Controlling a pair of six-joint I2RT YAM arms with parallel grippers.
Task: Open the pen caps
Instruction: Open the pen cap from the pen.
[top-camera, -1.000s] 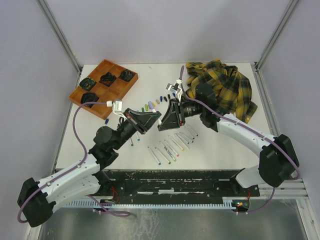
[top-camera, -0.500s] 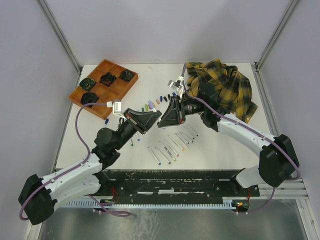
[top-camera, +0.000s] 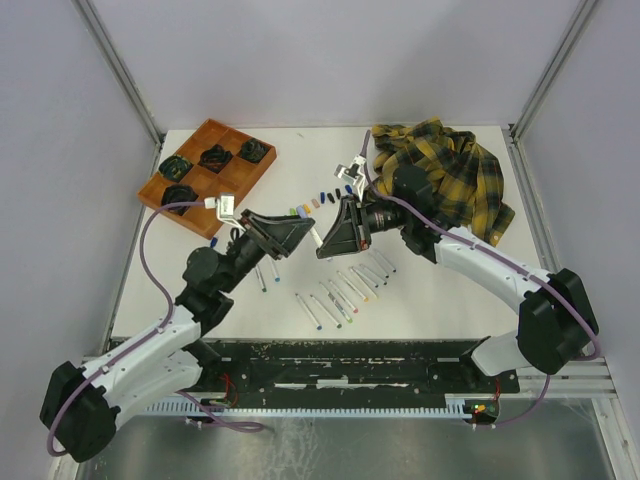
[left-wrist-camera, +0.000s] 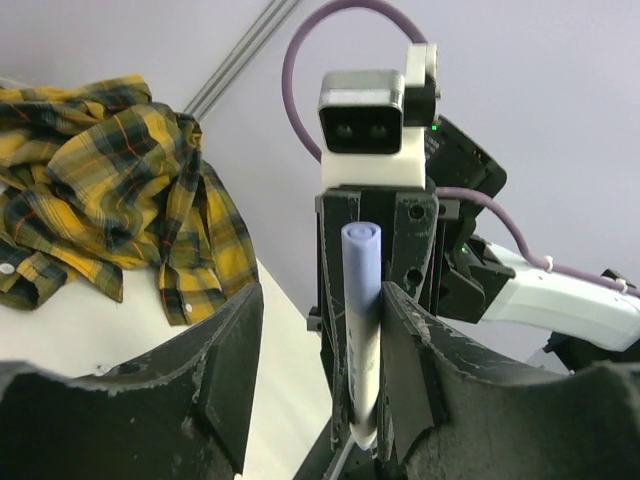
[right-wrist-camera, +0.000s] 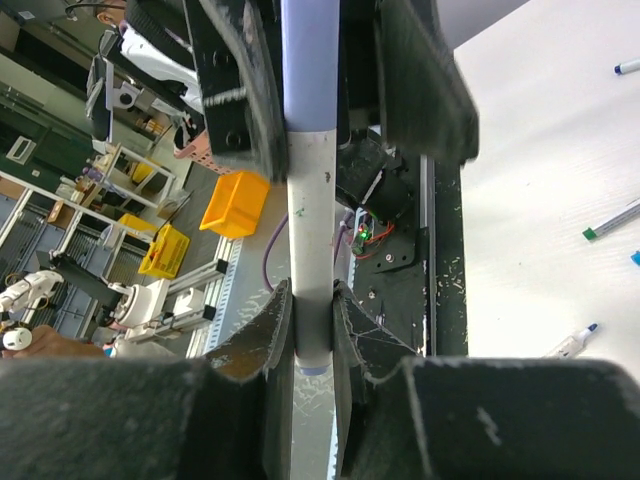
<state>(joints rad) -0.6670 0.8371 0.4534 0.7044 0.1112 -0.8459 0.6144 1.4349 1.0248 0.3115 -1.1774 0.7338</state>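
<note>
Left of the plaid shirt (top-camera: 450, 175), above the counter (top-camera: 300, 150), the right hand (right-wrist-camera: 312, 310) clamps a white marker barrel (right-wrist-camera: 312, 220). Its lavender pen cap (left-wrist-camera: 361, 300) stands between the left hand's (left-wrist-camera: 320, 330) wide-spread jaws, close beside one finger. Loose pen caps (top-camera: 318, 200) lie in a row left of the shirt.

We record one lavender pen cap (left-wrist-camera: 361, 290), a stubby cylinder, seated on the end of a white marker barrel (right-wrist-camera: 312, 230). It is held off the desk, between the spread fingers of the left tool (left-wrist-camera: 320, 330). A short row of loose caps (top-camera: 322, 198) in green, orange, blue and black lies on the desk. One blue cap (top-camera: 213, 242) lies well apart from that row.
</note>
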